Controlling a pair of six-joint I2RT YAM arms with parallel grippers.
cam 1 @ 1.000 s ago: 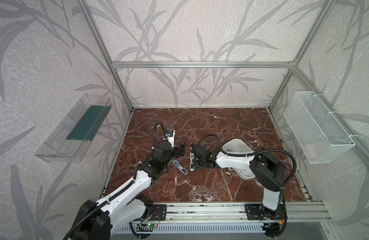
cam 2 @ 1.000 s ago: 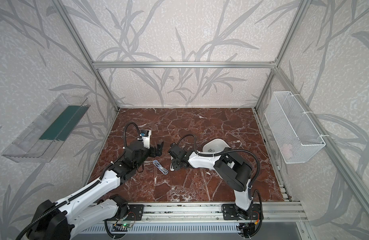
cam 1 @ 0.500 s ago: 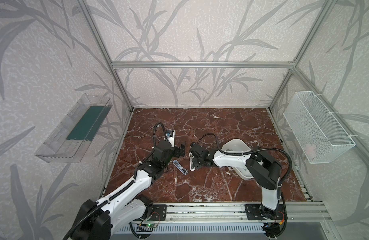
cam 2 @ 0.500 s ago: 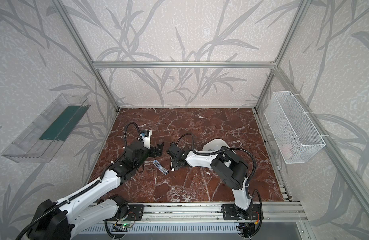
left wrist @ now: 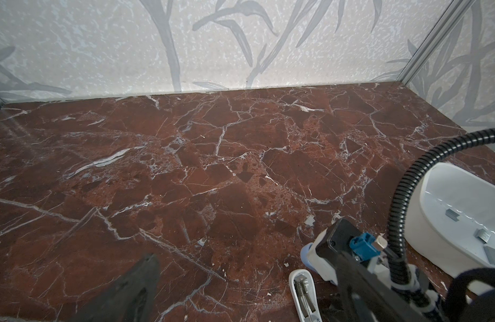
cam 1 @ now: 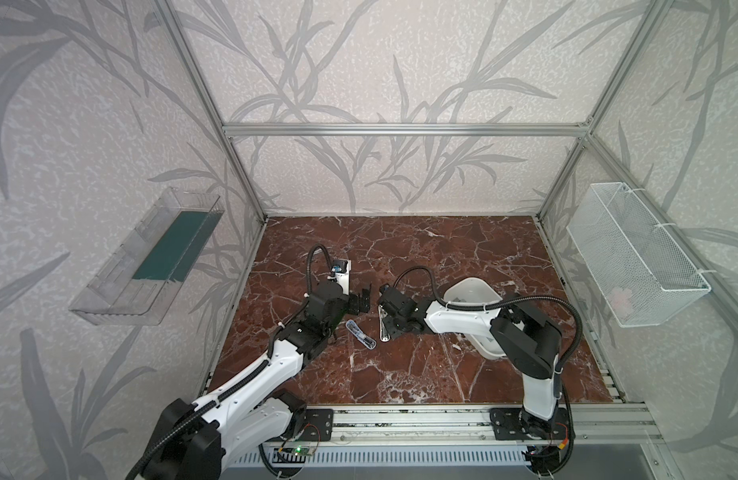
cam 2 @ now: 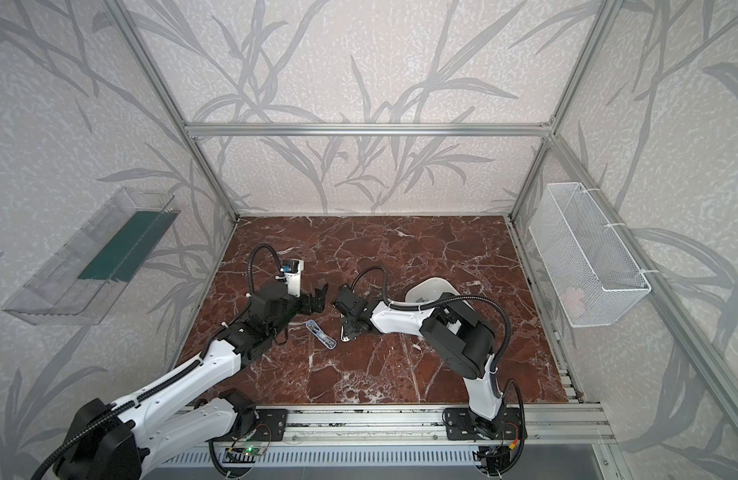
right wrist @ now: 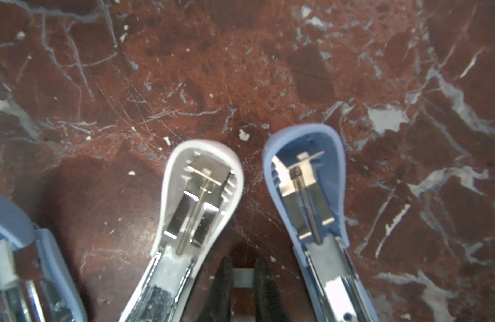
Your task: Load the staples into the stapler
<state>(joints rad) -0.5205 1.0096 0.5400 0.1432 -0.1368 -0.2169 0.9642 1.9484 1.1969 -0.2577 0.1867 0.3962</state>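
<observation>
The right gripper is pinching a small grey staple strip between the opened white stapler and the opened blue stapler. More staples lie in the white tray. The left gripper hangs wide open nearby

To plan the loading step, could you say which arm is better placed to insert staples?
Right: the right gripper pinches a strip between the open white stapler and blue stapler; the left gripper hangs open and empty.
</observation>
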